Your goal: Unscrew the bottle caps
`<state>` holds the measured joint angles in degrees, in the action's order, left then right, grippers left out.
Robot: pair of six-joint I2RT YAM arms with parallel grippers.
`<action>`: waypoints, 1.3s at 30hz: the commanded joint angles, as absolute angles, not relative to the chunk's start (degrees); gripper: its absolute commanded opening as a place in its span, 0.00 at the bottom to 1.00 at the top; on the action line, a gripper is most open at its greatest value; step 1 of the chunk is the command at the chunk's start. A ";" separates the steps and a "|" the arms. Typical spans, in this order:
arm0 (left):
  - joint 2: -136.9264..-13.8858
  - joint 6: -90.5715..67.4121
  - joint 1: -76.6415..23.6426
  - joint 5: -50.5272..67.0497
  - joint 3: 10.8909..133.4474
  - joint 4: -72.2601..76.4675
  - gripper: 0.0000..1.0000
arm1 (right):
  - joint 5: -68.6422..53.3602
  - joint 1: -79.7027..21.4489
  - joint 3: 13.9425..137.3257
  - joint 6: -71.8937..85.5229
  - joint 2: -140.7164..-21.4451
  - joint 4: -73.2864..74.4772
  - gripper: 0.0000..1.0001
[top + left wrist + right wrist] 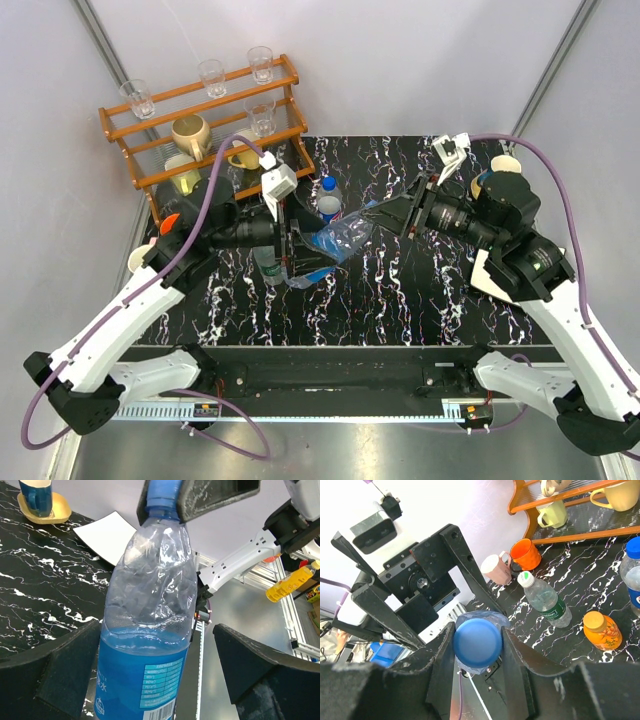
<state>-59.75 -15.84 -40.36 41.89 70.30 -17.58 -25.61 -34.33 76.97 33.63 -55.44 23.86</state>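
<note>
Your translucent blue bottle [335,243] is up in the air and tilted, its clear upper wall crumpled and its blue cap [477,642] on. Your green-label bottle [547,601], squat orange bottle [603,630] and blue-red-label bottle [632,577] sit near one another, all capped.

Setting: lab-type robot test cell. Plain white panel walls [400,60] enclose a black marbled worktop [420,300]. Left arm [110,330] and right arm [580,320] sit at its near edge, trailing purple cables [563,180]. Wooden rack [130,125] holds cups [190,133] and glasses [211,75].

The blue bottle [142,680] bears a barcode [162,711] and illegible print.
</note>
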 commanded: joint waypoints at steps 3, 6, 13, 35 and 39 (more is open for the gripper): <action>-59.50 -13.54 -41.84 42.37 68.73 -16.26 0.99 | -25.66 -34.10 79.19 35.33 -55.55 19.87 0.00; -59.76 -12.92 -42.27 41.66 68.20 -16.70 0.99 | -25.93 -34.10 78.75 36.21 -55.81 18.81 0.00; -60.99 -11.34 -42.63 40.78 67.94 -17.23 0.98 | -27.95 -34.10 78.05 38.06 -56.51 17.40 0.00; -59.85 -8.18 -45.26 31.48 65.22 -13.80 0.60 | -14.25 -34.10 78.05 34.71 -53.79 20.57 0.89; -59.85 -5.81 -51.04 20.24 65.65 -12.57 0.57 | -9.42 -34.10 78.66 36.30 -53.52 19.25 0.89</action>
<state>-61.21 -8.97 -46.46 32.27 65.08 -18.02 -16.27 -34.22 76.49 35.44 -54.70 22.26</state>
